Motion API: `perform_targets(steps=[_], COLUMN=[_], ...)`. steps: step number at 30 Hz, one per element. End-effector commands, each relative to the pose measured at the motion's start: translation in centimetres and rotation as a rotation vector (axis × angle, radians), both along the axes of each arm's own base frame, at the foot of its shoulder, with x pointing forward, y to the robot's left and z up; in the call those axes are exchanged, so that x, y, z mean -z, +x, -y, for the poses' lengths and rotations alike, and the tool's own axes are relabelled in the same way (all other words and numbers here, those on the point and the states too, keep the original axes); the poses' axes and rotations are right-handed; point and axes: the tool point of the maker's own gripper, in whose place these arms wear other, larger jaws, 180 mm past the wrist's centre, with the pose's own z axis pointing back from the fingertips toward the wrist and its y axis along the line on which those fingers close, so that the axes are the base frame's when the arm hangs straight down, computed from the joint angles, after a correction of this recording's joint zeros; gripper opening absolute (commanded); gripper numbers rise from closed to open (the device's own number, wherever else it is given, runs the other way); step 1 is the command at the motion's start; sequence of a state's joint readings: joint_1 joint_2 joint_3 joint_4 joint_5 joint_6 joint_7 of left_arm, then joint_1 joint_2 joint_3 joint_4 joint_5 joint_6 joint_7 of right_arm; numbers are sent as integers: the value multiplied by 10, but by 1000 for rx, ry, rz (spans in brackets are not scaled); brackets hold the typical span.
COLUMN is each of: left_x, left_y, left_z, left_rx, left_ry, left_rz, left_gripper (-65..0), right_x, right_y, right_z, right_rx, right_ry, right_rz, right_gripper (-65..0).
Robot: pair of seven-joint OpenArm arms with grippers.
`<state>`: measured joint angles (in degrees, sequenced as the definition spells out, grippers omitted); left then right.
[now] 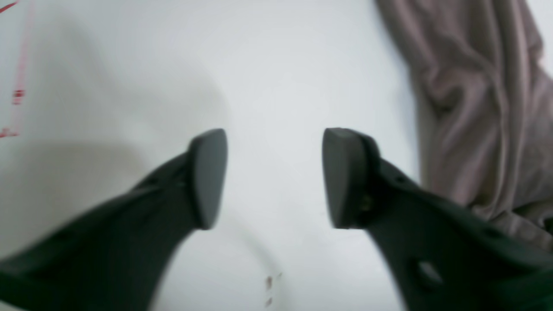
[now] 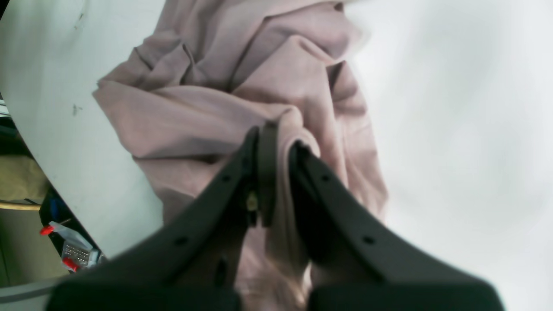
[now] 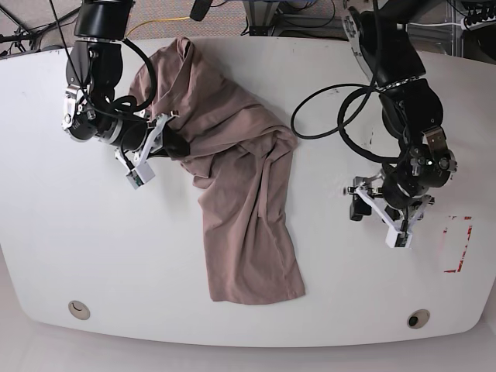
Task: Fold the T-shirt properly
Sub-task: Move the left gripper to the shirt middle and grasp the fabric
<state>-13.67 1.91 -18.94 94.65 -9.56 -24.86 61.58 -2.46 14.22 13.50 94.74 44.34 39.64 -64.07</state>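
The mauve T-shirt [image 3: 240, 194] lies crumpled on the white table [image 3: 93, 248], running from the far edge down towards the front middle. My right gripper [image 3: 177, 146] is at the shirt's upper left edge. In the right wrist view the right gripper [image 2: 278, 138] is shut on a raised fold of the T-shirt [image 2: 207, 112]. My left gripper [image 3: 358, 203] hovers over bare table to the right of the shirt, apart from it. In the left wrist view the left gripper [image 1: 276, 172] is open and empty, with the T-shirt [image 1: 475, 108] at the frame's right.
A red tape outline [image 3: 456, 244] marks the table near its right edge, and it also shows in the left wrist view [image 1: 17, 95]. Two round holes [image 3: 77, 310] [image 3: 418, 318] sit near the front edge. Black cables [image 3: 325, 116] loop by the left arm. The table edge [image 2: 108, 224] and clutter beyond show in the right wrist view.
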Motion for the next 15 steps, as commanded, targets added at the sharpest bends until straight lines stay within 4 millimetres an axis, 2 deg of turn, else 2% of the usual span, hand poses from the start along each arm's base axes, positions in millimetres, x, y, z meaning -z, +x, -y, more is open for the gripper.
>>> perform_targets(steps=[1, 6, 9, 15], left_x=[-8, 2, 20, 39], left_y=[11, 22, 29, 42], left_z=[16, 45, 65, 85], left_rx=[15, 33, 49, 58], left_ry=[-51, -143, -212, -293], left_rz=[44, 36, -4, -27], left_gripper=[-171, -150, -150, -150], right_x=[-15, -16, -17, -17], right_y=[10, 12, 12, 12], right_z=[2, 3, 2, 3], right_rx=[0, 4, 4, 5], right_ry=[14, 14, 17, 17], right_rz=[59, 63, 65, 65], right_gripper=[-650, -650, -650, -650])
